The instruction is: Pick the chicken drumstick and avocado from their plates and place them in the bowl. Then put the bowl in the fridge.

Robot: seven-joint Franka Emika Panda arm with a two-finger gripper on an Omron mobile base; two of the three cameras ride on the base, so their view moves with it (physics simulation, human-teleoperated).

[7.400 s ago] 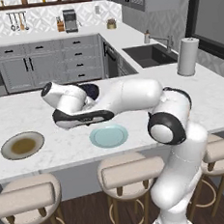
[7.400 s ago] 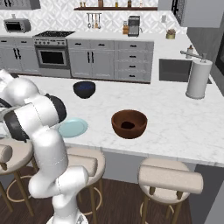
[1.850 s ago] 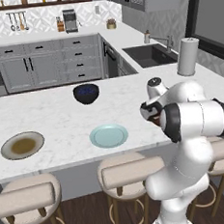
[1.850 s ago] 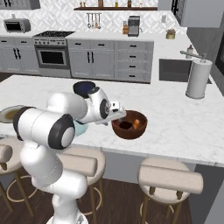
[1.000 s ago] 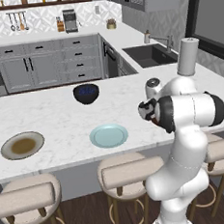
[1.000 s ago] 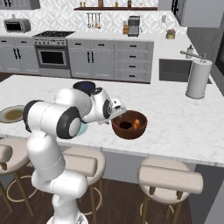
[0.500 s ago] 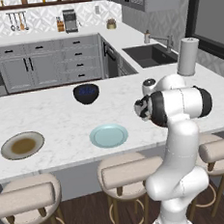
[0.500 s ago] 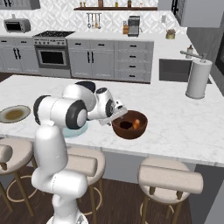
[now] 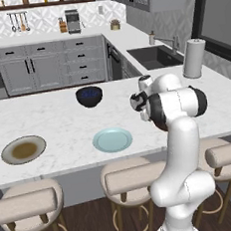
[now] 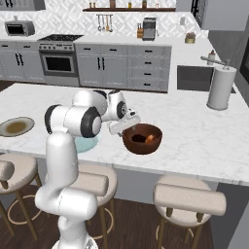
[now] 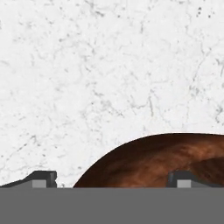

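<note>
Op: Since half a sec ago the arm's folded in tighter, elbow higher, wrist pulled away from the bowl [image 10: 142,138]. Nothing on the counter [image 10: 209,136] shifted.

Obs: Gripper?

Op: Gripper [image 10: 124,124] sits just left of the bowl's rim in the right base view, low over the marble. Fingers wide apart, nothing between them. In the hand view one fingertip [image 11: 43,178] is over bare counter, the other over the bowl's brown rim.

Obs: Food?

Op: I see an orange bit inside the bowl, looks like the chicken drumstick [image 10: 149,138]. Dark patch beside it could be the avocado, can't tell for sure.

Obs: Plates?

Op: Pale blue-green plate [image 9: 112,139] near the counter's front edge, tan-olive plate [image 9: 24,149] toward the front left corner. Dark blue-black bowl [image 9: 89,96] further back, mid counter. Paper towel roll [image 10: 221,87] stands by the right end, near the sink [image 9: 155,56].
</note>
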